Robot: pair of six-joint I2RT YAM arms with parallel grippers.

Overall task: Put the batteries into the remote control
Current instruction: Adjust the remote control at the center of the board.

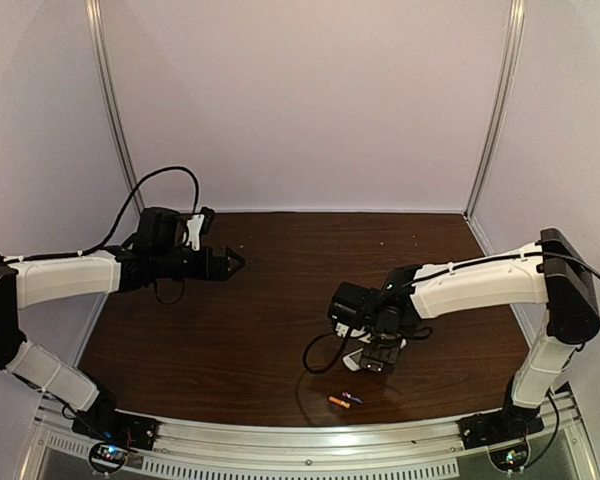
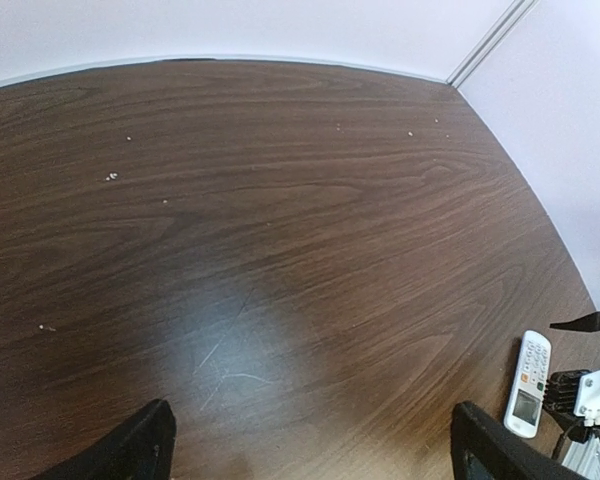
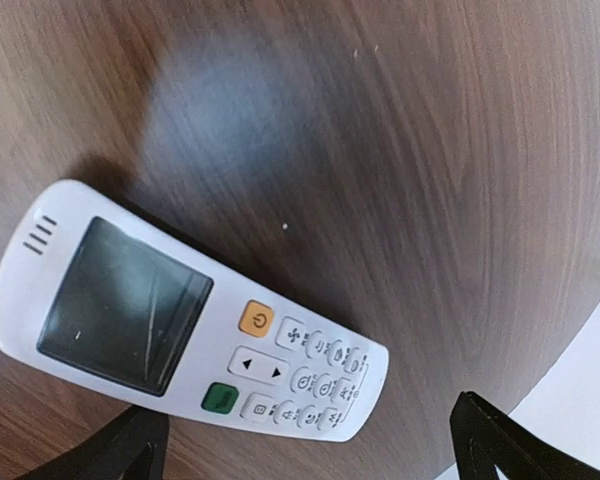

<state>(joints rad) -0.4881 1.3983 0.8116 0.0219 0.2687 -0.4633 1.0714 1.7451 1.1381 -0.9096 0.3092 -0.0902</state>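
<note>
The remote control (image 3: 180, 320) lies face up on the table, grey screen at one end, orange and green buttons in the middle. My right gripper (image 3: 310, 450) is open just above its button end, touching nothing. In the top view the remote (image 1: 357, 361) peeks out under the right gripper (image 1: 376, 358). The orange battery (image 1: 337, 402) and the purple-blue battery (image 1: 354, 398) lie side by side near the front edge, just in front of the remote. My left gripper (image 1: 230, 262) is open and empty over the table's back left. Its wrist view shows the remote (image 2: 528, 383) far right.
The dark wooden table (image 1: 280, 320) ends at pale walls at the back and sides. A metal rail (image 1: 310, 440) runs along the front edge. A black cable (image 1: 320, 355) loops above the table left of the right gripper. Small crumbs (image 2: 111, 177) dot the far table.
</note>
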